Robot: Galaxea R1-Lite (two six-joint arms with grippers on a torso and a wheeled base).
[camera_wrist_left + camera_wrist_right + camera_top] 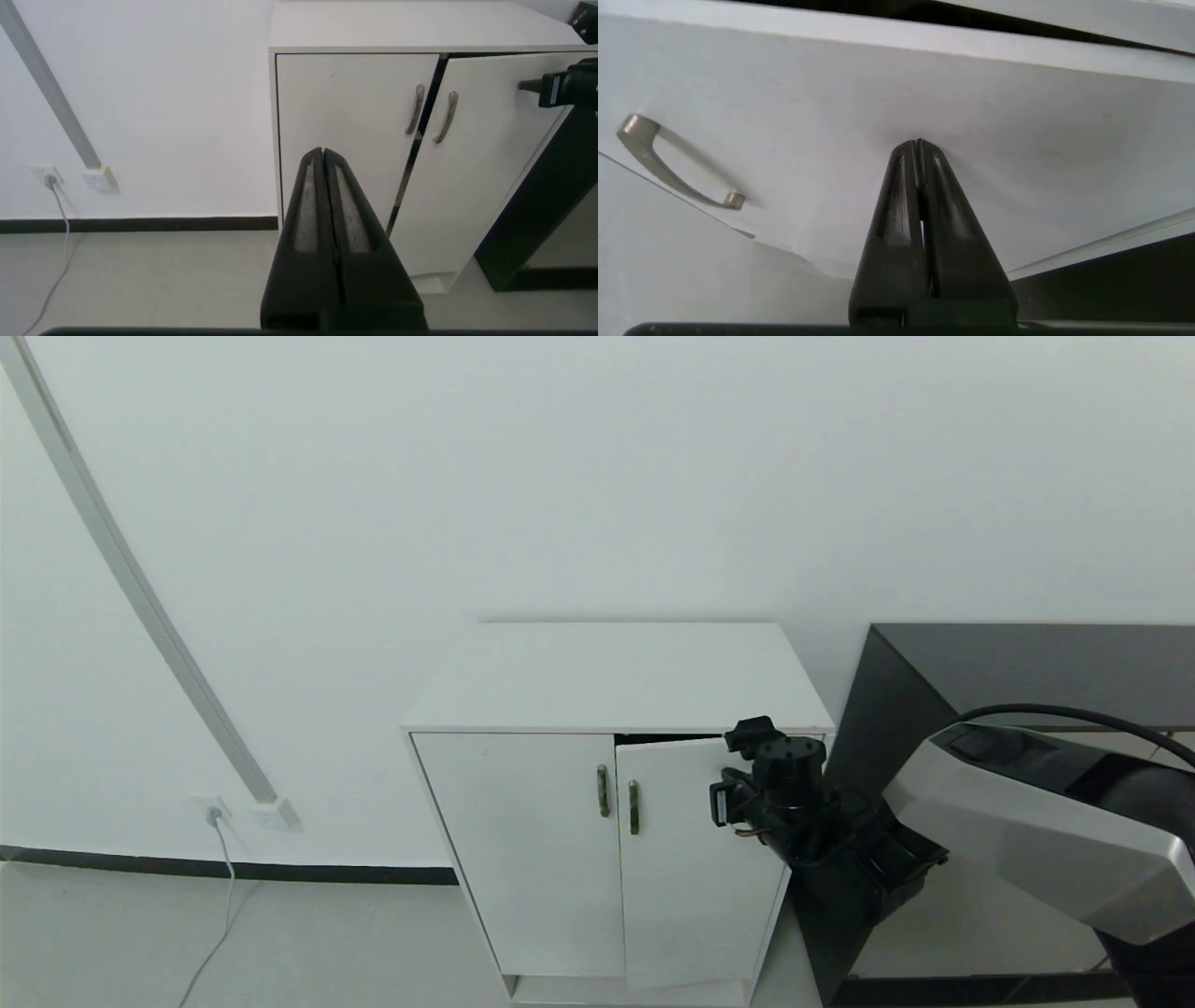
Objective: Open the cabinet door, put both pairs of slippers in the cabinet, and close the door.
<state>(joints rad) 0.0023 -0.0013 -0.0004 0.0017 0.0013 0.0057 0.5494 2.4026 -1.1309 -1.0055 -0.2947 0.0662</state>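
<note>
Saw white cabinet (607, 677) by the wall (560, 476), right door (691, 877) open a crack. Found right gripper (918, 147) pinched closed at that door, left gripper (322, 154) pinched closed too, farther back above grey floor (327, 933).

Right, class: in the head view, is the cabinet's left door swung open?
No: the left door sits flush with the cabinet, while the right door is ajar.

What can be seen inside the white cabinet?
Only a dark slit above the slightly open right door. It and the closed left door hide the rest of the cabinet.
</note>
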